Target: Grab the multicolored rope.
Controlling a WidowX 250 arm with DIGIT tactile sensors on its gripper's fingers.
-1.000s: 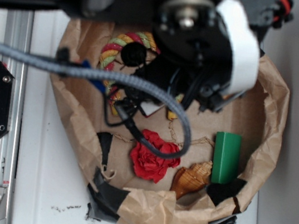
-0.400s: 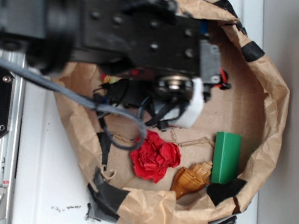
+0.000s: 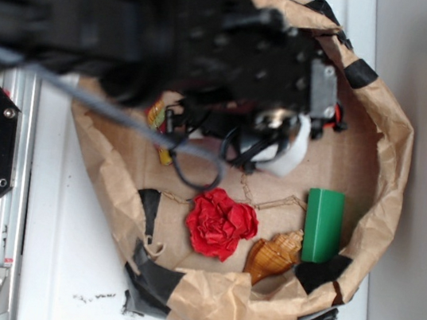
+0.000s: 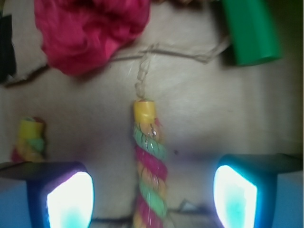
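Observation:
The multicolored rope [image 4: 149, 166] of twisted red, yellow and green strands lies on the brown paper. One leg with a yellow cap runs straight up between my fingers in the wrist view. Its other capped end [image 4: 30, 138] shows at the left. My gripper [image 4: 152, 197] is open, straddling that leg with a wide gap on both sides, not touching it. In the exterior view my arm covers nearly all of the rope; only a small bit of the rope [image 3: 158, 117] peeks out at the left. The gripper itself is partly visible at the end of the arm there.
A crumpled brown paper bowl [image 3: 395, 155] holds everything. A red fabric flower [image 3: 220, 223] lies just beyond the rope ends, with a green block [image 3: 323, 225] and a brown seashell [image 3: 273, 255] to its right. Thin twine [image 4: 142, 71] runs from the rope cap.
My arm has swung down and right over the rope, covering the arch that showed a second ago. The flower, block and shell have not moved.

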